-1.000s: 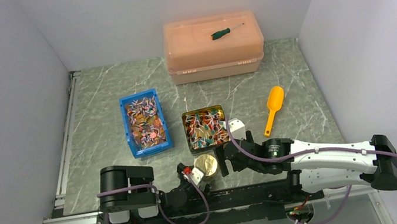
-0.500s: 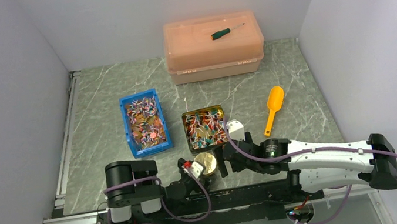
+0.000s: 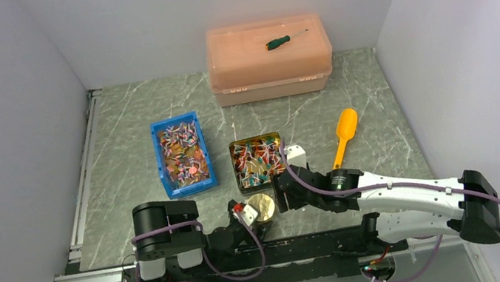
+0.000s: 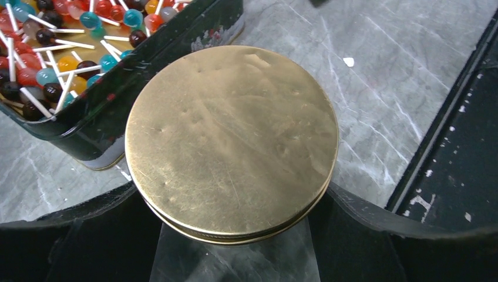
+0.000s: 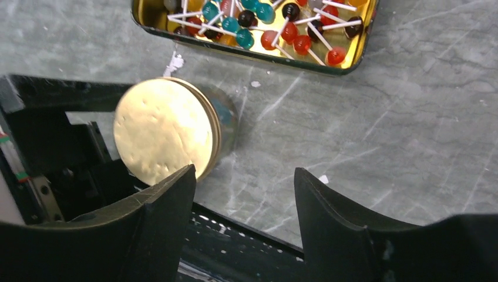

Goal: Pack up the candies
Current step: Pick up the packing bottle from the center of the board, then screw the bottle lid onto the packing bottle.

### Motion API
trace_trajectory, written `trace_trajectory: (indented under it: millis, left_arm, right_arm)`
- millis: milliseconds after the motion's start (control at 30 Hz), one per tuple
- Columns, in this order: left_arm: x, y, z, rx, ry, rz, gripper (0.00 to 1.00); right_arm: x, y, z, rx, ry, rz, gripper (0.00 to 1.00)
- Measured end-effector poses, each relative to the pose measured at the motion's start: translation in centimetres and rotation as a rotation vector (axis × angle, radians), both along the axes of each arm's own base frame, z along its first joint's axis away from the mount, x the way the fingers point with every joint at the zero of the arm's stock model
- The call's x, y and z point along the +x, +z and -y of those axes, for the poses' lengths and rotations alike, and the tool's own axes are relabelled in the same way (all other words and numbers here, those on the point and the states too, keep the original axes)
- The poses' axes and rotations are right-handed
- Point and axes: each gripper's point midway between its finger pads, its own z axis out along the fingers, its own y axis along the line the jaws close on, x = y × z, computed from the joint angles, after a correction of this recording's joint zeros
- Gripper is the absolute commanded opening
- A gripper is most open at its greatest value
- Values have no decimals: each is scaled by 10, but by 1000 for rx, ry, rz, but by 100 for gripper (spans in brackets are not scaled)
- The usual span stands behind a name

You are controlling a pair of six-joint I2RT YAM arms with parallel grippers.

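The candies are small coloured sweets on white sticks. One heap fills a blue bin [image 3: 183,155]. Another lies in an open dark tin [image 3: 259,160], seen in the left wrist view [image 4: 53,53] and the right wrist view [image 5: 264,23]. A glass jar with a gold lid [image 3: 262,206] stands just in front of the tin. My left gripper [image 3: 256,212] is shut on the jar, its fingers [image 4: 88,235] on either side below the lid [image 4: 232,135]. My right gripper [image 3: 282,197] is open and empty [image 5: 244,176], just right of the jar [image 5: 164,129].
An orange scoop [image 3: 344,136] lies right of the tin. A closed salmon plastic box [image 3: 269,59] stands at the back with a green-handled screwdriver [image 3: 286,39] on its lid. The black base rail [image 3: 308,248] runs along the near edge. Grey walls close in both sides.
My right gripper has moved forward and a little left, closer to the tin and jar. My left arm's base turned slightly. The jar has stayed in place.
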Motion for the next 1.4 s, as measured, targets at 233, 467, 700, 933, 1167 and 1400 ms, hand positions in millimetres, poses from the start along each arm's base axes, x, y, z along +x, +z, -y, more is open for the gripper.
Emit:
trace_trajectory:
  millis: [233,467,700,933,1167,1400]
  left_arm:
    - [-12,1,5,-2,-81,-8,42]
    - [-21,3,11,-9,-141,-20,39]
    - [-23,4,12,-14,-154,-22,38]
    - [-23,4,12,-14,-153,-22,38]
    - [-23,3,11,-8,-153,-23,37]
    - [-22,2,11,-1,-145,-19,36]
  right_arm:
    - [11,2,-16,50,23,-21,54]
    - [17,-5,-31,85,58,-61,37]
    - [20,-9,-41,112,81,-84,25]
    - [14,-16,-43,119,102,-110,20]
    - [9,-24,-40,129,107,-121,13]
    - [7,-23,-36,171,100,-111,10]
